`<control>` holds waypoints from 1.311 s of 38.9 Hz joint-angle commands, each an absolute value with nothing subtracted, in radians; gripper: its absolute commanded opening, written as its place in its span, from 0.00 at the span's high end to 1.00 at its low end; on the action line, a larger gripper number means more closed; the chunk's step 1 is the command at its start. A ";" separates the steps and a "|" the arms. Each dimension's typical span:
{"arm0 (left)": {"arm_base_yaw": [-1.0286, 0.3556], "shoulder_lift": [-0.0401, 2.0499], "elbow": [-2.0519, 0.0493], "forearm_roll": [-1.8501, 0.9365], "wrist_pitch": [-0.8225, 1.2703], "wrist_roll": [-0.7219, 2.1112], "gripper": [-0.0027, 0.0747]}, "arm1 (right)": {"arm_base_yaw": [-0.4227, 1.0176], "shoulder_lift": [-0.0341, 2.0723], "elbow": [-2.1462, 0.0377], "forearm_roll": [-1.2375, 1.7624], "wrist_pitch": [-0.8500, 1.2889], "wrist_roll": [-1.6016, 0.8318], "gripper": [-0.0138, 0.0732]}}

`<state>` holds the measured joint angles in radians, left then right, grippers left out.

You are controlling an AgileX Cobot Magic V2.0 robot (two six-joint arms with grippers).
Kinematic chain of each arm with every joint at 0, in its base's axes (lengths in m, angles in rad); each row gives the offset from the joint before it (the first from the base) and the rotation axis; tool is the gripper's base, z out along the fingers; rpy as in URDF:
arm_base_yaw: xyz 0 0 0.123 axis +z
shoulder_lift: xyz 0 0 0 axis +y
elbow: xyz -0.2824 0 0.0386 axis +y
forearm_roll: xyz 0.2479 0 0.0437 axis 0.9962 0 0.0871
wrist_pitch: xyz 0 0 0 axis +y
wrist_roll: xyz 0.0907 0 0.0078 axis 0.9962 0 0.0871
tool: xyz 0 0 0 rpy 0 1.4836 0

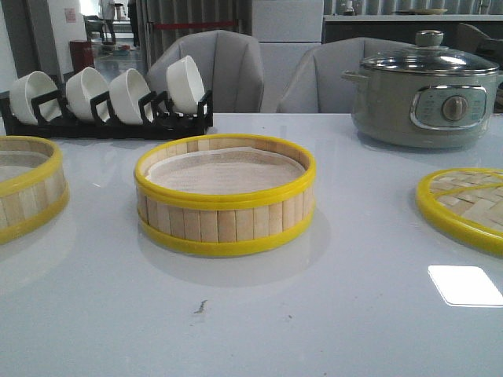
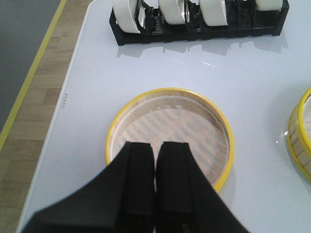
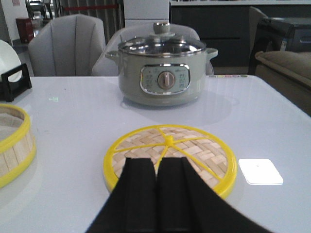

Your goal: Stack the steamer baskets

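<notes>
Two steamer baskets with pale bamboo-slat walls, yellow rims and white paper liners stand on the white table. One basket (image 1: 225, 192) is in the middle. The other basket (image 1: 23, 184) is cut off by the left edge of the front view. My left gripper (image 2: 156, 145) hangs shut and empty above the near rim of that left basket (image 2: 194, 121), and the middle basket (image 2: 302, 141) shows at the frame's side. My right gripper (image 3: 156, 161) is shut and empty above a flat woven lid (image 3: 194, 145). Neither gripper shows in the front view.
The yellow-rimmed woven lid (image 1: 464, 204) lies at the right. A grey electric pot (image 1: 424, 94) with a glass lid stands at the back right. A black rack of white bowls (image 1: 106, 102) is at the back left. The table's left edge (image 2: 58, 126) runs close to the left basket.
</notes>
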<state>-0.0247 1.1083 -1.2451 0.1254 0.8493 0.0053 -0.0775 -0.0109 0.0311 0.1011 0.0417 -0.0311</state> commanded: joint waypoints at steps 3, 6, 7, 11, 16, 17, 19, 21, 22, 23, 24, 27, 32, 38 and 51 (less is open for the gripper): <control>-0.032 1.095 -1.274 0.132 0.788 0.008 0.85 | -0.081 -0.028 -0.002 0.171 -0.103 0.000 0.78; -0.032 1.095 -1.274 0.132 0.788 0.008 0.85 | -0.081 -0.002 -0.048 0.308 -0.059 0.036 0.78; -0.032 1.095 -1.274 0.132 0.788 0.008 0.85 | -0.081 0.018 -0.066 0.343 -0.025 0.036 0.78; -0.032 1.095 -1.274 0.132 0.785 0.008 0.85 | -0.081 0.121 -0.178 0.386 0.085 0.022 0.78; -0.032 1.095 -1.274 0.132 0.785 0.008 0.85 | -0.081 0.316 -0.332 0.362 0.105 -0.048 0.78; -0.032 1.095 -1.274 0.132 0.785 0.008 0.85 | -0.081 0.349 -0.370 0.362 0.106 -0.052 0.78; -0.032 1.095 -1.274 0.132 0.785 0.008 0.85 | -0.081 0.438 -0.447 0.362 0.117 -0.054 0.78; -0.032 1.095 -1.274 0.130 0.785 0.008 0.85 | -0.081 0.523 -0.521 0.362 0.139 -0.054 0.78; -0.032 1.095 -1.274 0.129 0.785 0.008 0.85 | -0.081 0.565 -0.546 0.361 0.149 -0.054 0.78; -0.032 1.095 -1.274 0.124 0.785 0.008 0.85 | -0.081 0.593 -0.578 0.357 0.162 -0.055 0.78; -0.032 1.095 -1.274 0.119 0.785 0.008 0.85 | -0.081 0.630 -0.607 0.353 0.173 -0.055 0.78; -0.032 1.095 -1.274 0.100 0.785 0.008 0.85 | -0.081 0.713 -0.668 0.351 0.191 -0.055 0.78; -0.032 1.095 -1.274 0.069 0.787 0.008 0.85 | -0.081 0.777 -0.716 0.352 0.207 -0.055 0.78; -0.032 1.095 -1.274 0.047 0.791 0.008 0.85 | -0.081 0.780 -0.717 0.352 0.198 -0.055 0.78; -0.032 1.102 -1.274 0.030 0.823 0.008 0.85 | -0.080 0.813 -0.751 0.377 0.326 -0.057 0.69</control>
<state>-0.0247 1.1098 -1.2451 0.0443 0.8691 0.0053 -0.0775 0.7909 -0.6953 0.3621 0.3062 -0.0398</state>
